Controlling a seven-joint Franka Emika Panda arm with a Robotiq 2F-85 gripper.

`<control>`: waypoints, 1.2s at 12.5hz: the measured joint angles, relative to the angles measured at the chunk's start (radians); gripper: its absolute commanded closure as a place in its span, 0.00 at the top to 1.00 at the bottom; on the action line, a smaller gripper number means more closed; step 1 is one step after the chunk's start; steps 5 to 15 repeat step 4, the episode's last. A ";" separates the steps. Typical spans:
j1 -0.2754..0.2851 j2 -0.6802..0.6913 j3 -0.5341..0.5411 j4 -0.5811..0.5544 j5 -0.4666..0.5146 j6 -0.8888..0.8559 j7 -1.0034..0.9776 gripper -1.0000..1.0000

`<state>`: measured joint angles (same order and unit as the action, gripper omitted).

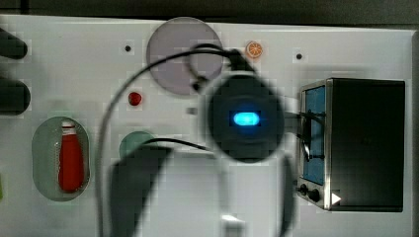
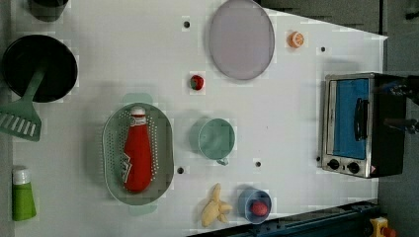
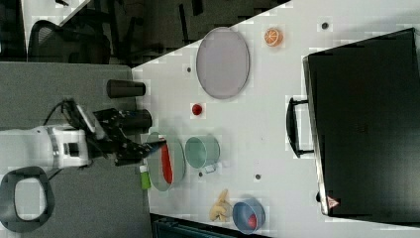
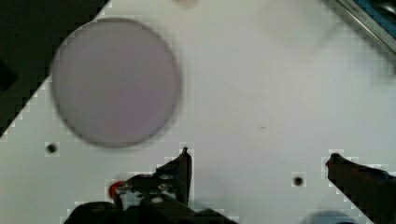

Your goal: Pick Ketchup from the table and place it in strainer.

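Hand (image 4: 258,158) open: fingers spread wide, nothing between the tips, held above the table surface. In the right view the white arm reaches in from the right view's left, black hand (image 3: 148,146) extended roughly level, pointing toward the right view's right.

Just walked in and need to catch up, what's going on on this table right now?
A robot arm is working over a white table. The ketchup already lies inside the strainer, cap toward the left view's top. The gripper is open and empty, with the bare table and the plate below it in the wrist view. The placing looks done. A cup sits beside the strainer, and a toaster oven stands at the left view's right.
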<state>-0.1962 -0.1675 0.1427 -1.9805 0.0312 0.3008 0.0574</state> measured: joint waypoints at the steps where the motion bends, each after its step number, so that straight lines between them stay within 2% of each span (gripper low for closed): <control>1: -0.009 0.000 -0.030 0.001 -0.001 -0.028 0.000 1.00; 4: -0.033 0.008 -0.053 0.026 -0.004 -0.060 0.000 1.00; 15: -0.033 0.008 -0.053 0.026 -0.004 -0.060 0.000 1.00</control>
